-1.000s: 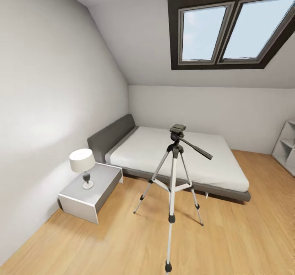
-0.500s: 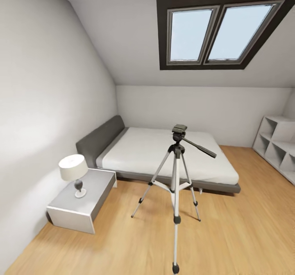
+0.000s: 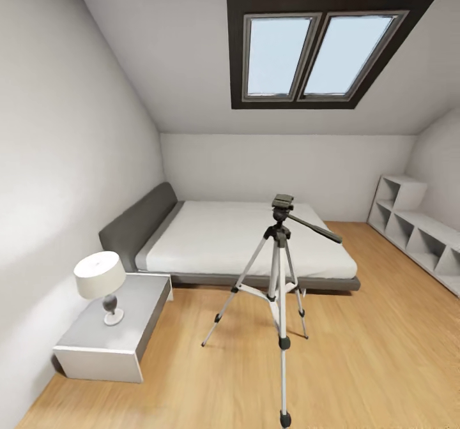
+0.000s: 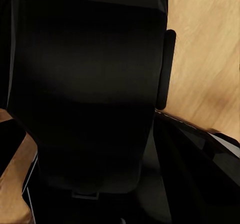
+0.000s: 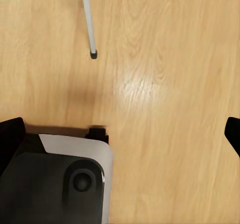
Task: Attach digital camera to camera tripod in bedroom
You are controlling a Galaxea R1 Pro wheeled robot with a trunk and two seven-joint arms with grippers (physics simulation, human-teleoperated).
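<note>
Before the bed, camera tripod upright, handle pointing right

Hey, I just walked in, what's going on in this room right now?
The left gripper is holding the black digital camera. The robot faces a tall silver-legged camera tripod standing on the light wood floor in front of a grey-framed low bed. The tripod's black pan head is bare, with no camera mounted. A white-shaded table lamp sits on a grey nightstand beside the bed, and white cube shelves line the far side wall. One tripod foot shows in the right wrist view.
</note>
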